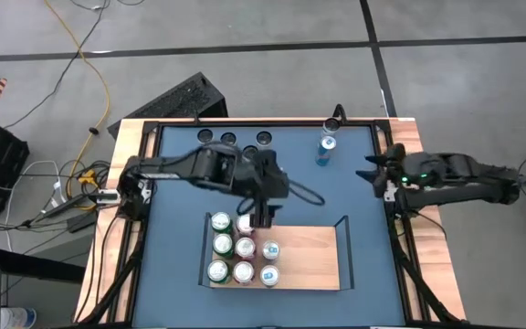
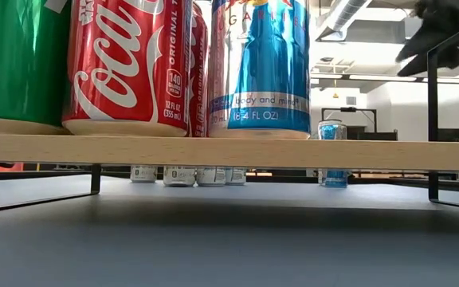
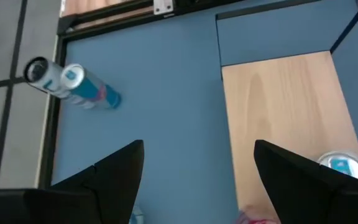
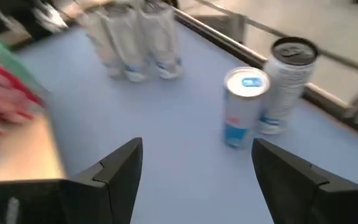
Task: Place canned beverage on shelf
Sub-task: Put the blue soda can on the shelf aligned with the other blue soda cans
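1. Background: grey tiled floor with cables and a black wedge-shaped box is seen around the blue counter (image 1: pixel 181 192); a bright workshop room shows behind it in the low view.
2. The shelf (image 1: pixel 309 260) is set on the near half of the counter, a light-wood board with black rails at its short ends.
3. Eight cans are counted on the shelf's left part in a tight cluster (image 1: pixel 242 260), three rows: green ones at the left, red in the middle, blue-topped at the right. The right half of the board is bare.
4. The left gripper (image 1: pixel 263 217) is held over the far edge of that cluster. In the left wrist view its jaws stand apart with nothing between them; a red can top is glimpsed just beneath.
5. The right gripper (image 1: pixel 379 174) is moving at the counter's right edge, jaws wide, empty, aimed at two cans.
6. Still off the shelf: a blue-and-silver can (image 1: pixel 325 150) and a dark-topped can (image 1: pixel 334 122) just behind it, both upright near the far right corner. Four more can tops (image 1: pixel 227 139) are seen at the far edge.
7. Judgement: the task is well along, with most cans placed. The left side looks finished for this can; the blue-and-silver can is the likely next pick for the right gripper.
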